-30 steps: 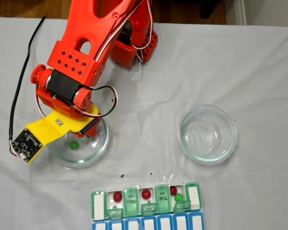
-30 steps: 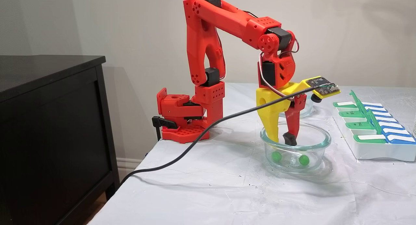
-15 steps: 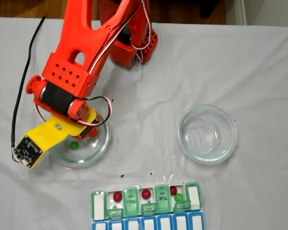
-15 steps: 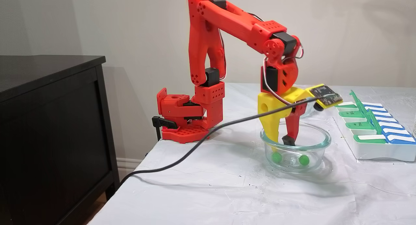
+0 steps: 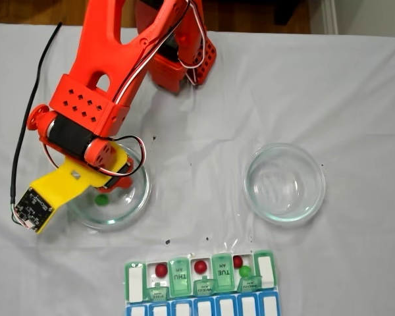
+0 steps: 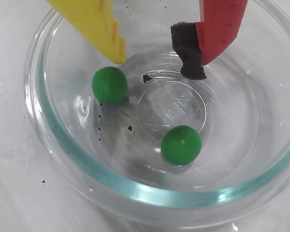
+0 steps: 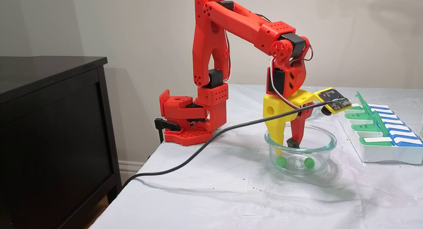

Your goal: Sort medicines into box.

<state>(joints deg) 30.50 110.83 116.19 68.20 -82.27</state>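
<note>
Two green medicines (image 6: 109, 84) (image 6: 181, 145) lie on the bottom of a round glass dish (image 6: 63, 145). My gripper (image 6: 154, 65) hangs open inside the dish just above them. Its yellow finger (image 6: 111, 34) ends beside one pill, and the red finger's black foam pad (image 6: 189, 58) is empty. From the side, the gripper (image 7: 286, 145) dips below the dish rim (image 7: 330, 145) over both pills (image 7: 281, 161) (image 7: 309, 162). The box (image 5: 135, 282) lies at the near edge with green lids up; three red medicines (image 5: 160, 270) (image 5: 200, 266) (image 5: 237, 261) and a green one (image 5: 245, 271) sit in its compartments.
A second glass dish (image 5: 247, 191), holding nothing, stands to the right of the first in a fixed view. A black cable (image 7: 198, 149) runs from the wrist camera board (image 7: 333, 100) off the table's left edge. A dark cabinet (image 7: 49, 123) stands beside the table.
The wrist and camera board have shifted a little to the left in the top-down fixed view. The gripper stays open inside the dish; both green pills lie where they were.
</note>
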